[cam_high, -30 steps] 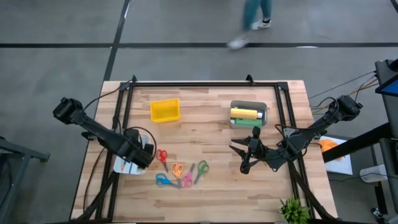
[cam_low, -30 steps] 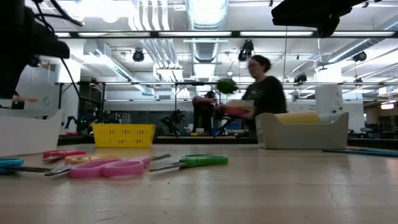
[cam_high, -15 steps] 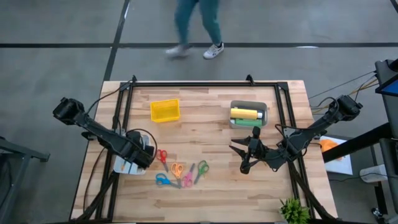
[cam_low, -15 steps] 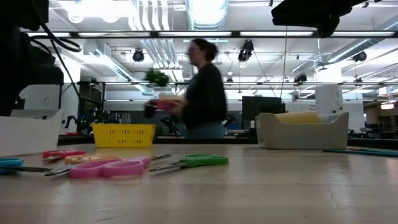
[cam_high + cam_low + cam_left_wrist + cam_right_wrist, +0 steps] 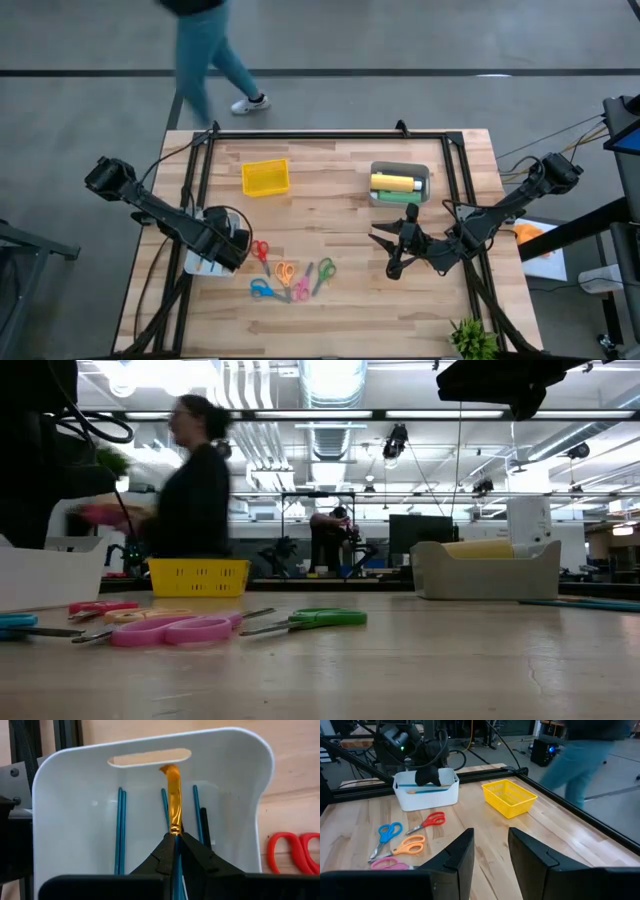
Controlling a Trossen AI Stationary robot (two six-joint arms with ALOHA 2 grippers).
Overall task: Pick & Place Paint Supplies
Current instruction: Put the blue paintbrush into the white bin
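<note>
High view: the left gripper (image 5: 222, 247) hangs over the white bin (image 5: 196, 266) at the table's near left; the right gripper (image 5: 392, 252) waits near the grey tray (image 5: 424, 176), which holds a yellow bottle (image 5: 395, 183).

Low view: scissors (image 5: 305, 621) lie close to the bin, so a swinging brush could snag them.

Left wrist view: the jaws pinch an orange-tipped brush (image 5: 173, 795) above teal sticks (image 5: 120, 830). The grip looks thin, so the brush may pivot or slip.

Right wrist view: its fingers (image 5: 459, 855) stand apart, empty.
</note>
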